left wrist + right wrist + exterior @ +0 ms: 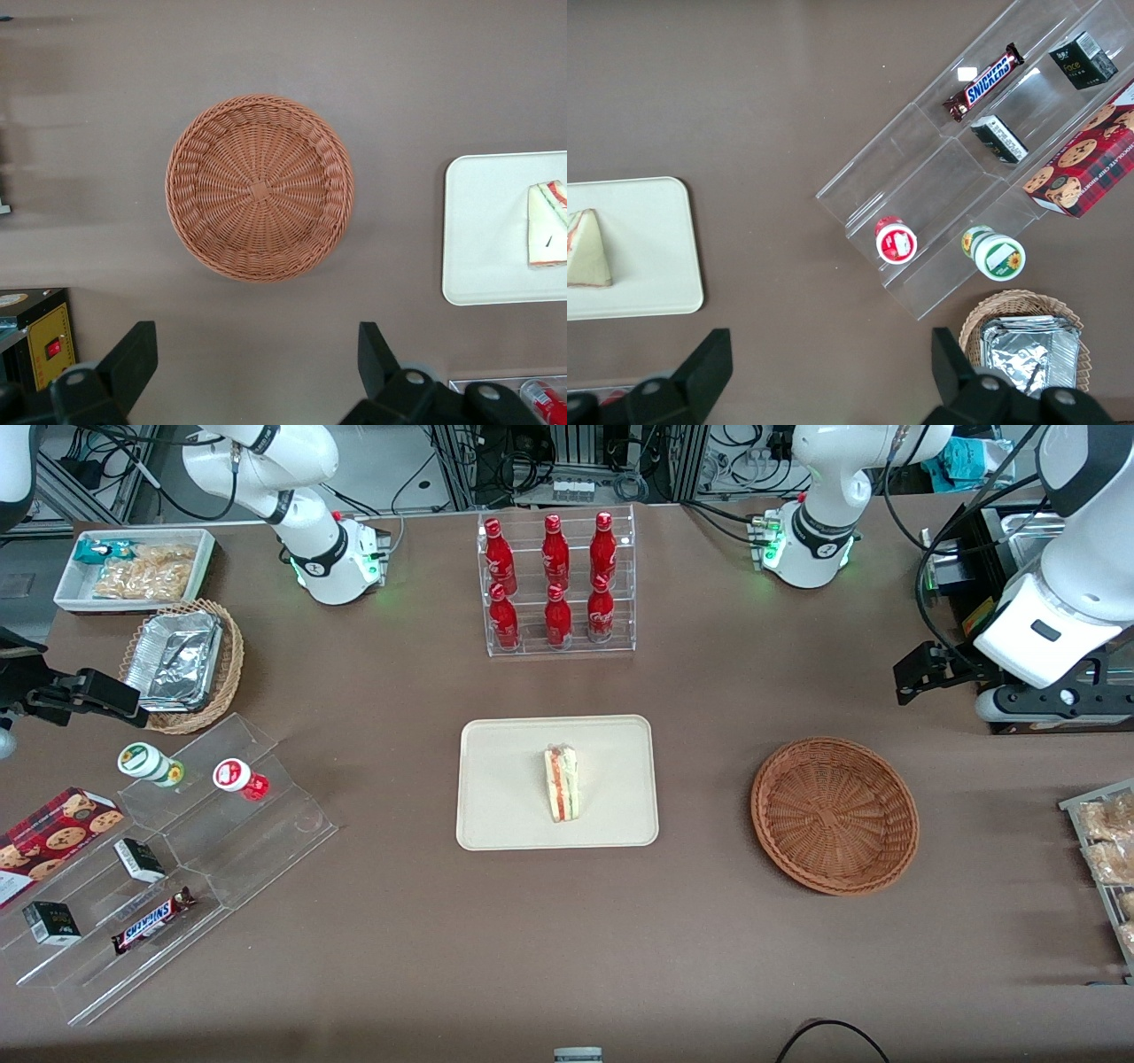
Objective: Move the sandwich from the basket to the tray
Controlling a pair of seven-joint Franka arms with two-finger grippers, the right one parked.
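Lying on its side on the tray (496, 797), the sandwich (561, 783) rests a little off the tray's centre toward the working arm's end, with its red and green filling edge showing along one face. The basket (834, 814) sits on the bare table (673, 939), well apart from the tray, and it holds nothing; the left wrist view looks straight down into its woven bottom and shows only wicker.

The claw (912, 675) hangs raised above the table at the working arm's end, farther from the front camera than the basket and clear of it. In the left wrist view its two fingers (133, 359) stand spread wide with nothing between them, so it grips nothing.

Judging from this layout, the task looks finished: the sandwich is out of the basket and down on the tray, lying flat inside the rim, released. Nothing seems left to carry. At most the arm may need to settle into a resting pose away from the things.
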